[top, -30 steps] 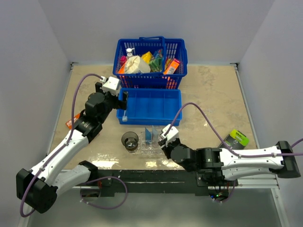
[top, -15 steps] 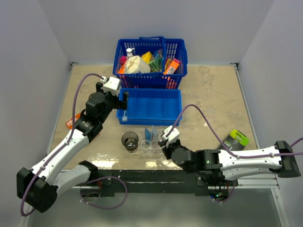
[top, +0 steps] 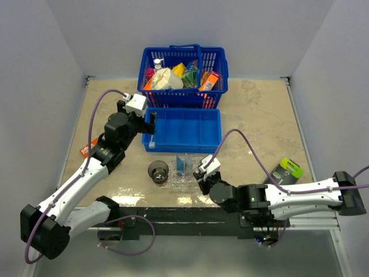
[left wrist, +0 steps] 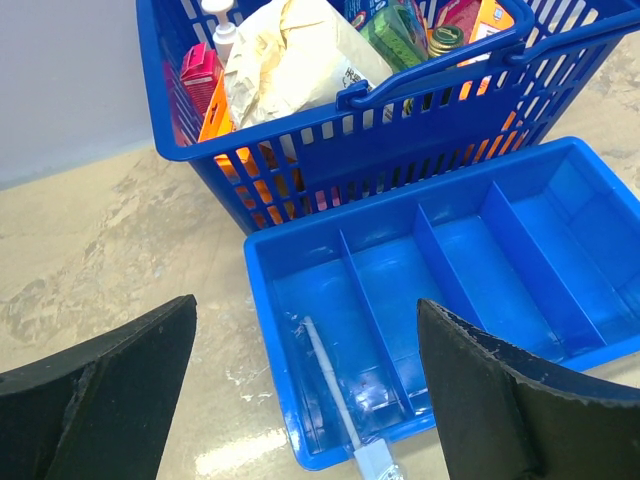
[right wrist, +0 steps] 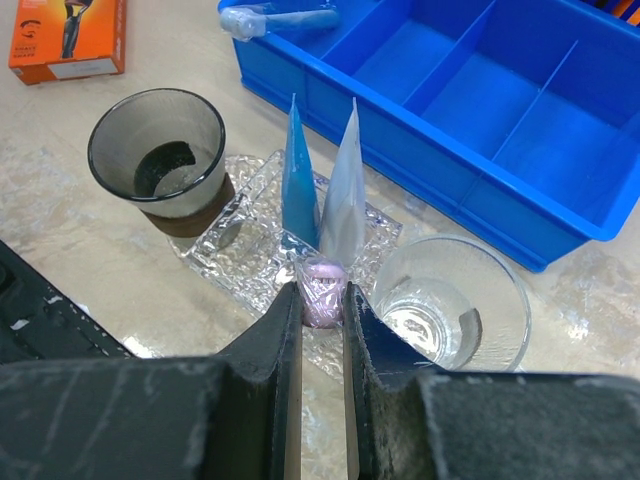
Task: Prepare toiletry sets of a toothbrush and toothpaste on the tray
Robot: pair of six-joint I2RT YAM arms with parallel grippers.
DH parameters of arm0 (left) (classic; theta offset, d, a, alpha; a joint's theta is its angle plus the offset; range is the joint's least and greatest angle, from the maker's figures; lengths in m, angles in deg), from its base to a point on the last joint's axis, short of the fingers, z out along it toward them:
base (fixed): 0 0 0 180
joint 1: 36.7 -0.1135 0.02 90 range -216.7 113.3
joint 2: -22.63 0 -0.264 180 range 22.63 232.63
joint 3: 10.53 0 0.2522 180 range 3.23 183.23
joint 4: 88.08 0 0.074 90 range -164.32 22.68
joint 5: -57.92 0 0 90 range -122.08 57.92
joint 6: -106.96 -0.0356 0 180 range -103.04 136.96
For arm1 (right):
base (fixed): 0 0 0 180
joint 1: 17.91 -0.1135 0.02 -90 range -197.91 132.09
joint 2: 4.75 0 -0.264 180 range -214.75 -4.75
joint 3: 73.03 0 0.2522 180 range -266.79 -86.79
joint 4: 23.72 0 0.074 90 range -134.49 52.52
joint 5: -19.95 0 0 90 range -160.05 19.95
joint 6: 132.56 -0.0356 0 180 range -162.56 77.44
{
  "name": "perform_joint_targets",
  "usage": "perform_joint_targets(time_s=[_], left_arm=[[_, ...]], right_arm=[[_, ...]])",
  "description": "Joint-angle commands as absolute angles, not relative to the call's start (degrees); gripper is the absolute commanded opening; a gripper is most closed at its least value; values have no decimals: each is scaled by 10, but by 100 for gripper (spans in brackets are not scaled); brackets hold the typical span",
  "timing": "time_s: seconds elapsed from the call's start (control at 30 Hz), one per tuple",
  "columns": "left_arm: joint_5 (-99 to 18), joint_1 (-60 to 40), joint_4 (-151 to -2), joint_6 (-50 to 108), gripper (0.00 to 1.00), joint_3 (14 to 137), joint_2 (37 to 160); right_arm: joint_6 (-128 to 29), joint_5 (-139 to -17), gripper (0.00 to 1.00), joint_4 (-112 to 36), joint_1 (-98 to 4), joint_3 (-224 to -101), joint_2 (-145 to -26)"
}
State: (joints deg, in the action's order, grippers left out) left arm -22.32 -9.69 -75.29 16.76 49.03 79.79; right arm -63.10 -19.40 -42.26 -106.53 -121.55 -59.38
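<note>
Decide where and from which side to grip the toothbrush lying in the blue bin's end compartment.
Probably the toothbrush end propped at the divided bin's near rim, from above. That end seems raised off the floor, while the thin shaft lies low between wall and divider, leaving the jaws little room.

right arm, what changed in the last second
The right gripper, shut on the pink-ended toothbrush, stayed nearly still above the tray. Nothing was grasped or released. The left gripper stayed open over the blue bin; the cups and tubes did not move.
</note>
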Motion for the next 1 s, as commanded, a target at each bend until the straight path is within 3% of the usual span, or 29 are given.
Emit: perform_joint_targets(time_s=[0.0,0.27,0.5,0.7,0.97], left_arm=[[-226,-99,-765,165,95,500,798],[-227,-99,-765,165,95,501,800],[-228,-99,-764,165,95,501,801],[-229,-99,-764,165,95,502,802],[-229,-100,-764,165,95,502,803]], right_arm=[[-644,-156,0,-393,-1071,-1207,-583],[-666,-153,2,-427,-1074,-1219,-590],[-677,-149,28,-443,-1080,-1227,-592],[-680,-146,45,-448,-1084,-1231,-588],[-686,-145,56,-461,-1085,-1241,-575]])
